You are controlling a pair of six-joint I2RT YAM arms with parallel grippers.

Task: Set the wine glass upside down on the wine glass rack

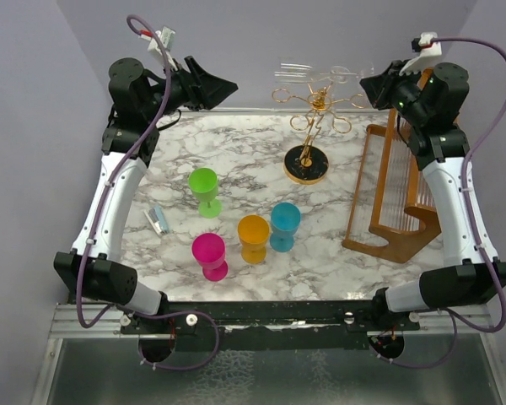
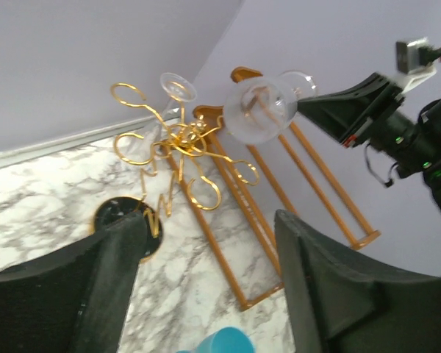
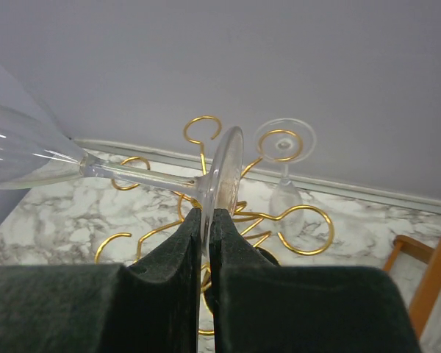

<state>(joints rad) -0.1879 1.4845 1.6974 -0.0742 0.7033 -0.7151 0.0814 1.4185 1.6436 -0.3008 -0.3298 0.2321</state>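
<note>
The clear wine glass (image 1: 316, 74) lies on its side in the air above the gold wine glass rack (image 1: 318, 105). My right gripper (image 3: 207, 213) is shut on the edge of its round foot (image 3: 226, 168). Its stem (image 3: 140, 174) and bowl run off to the left, over the rack's ring-ended arms (image 3: 306, 207). My left gripper (image 2: 209, 224) is open and holds nothing. It is high at the back left (image 1: 228, 87), apart from the glass. From there I see the bowl (image 2: 261, 110) end-on and the rack (image 2: 180, 140) below it.
Another clear glass (image 3: 284, 141) hangs upside down on the rack. A brown wooden slatted frame (image 1: 396, 194) stands to the right of the rack's black base (image 1: 306, 165). Green (image 1: 204, 187), pink (image 1: 209, 253), orange (image 1: 254, 236) and blue (image 1: 285, 224) goblets stand in front. A small silver object (image 1: 157, 221) lies at the left.
</note>
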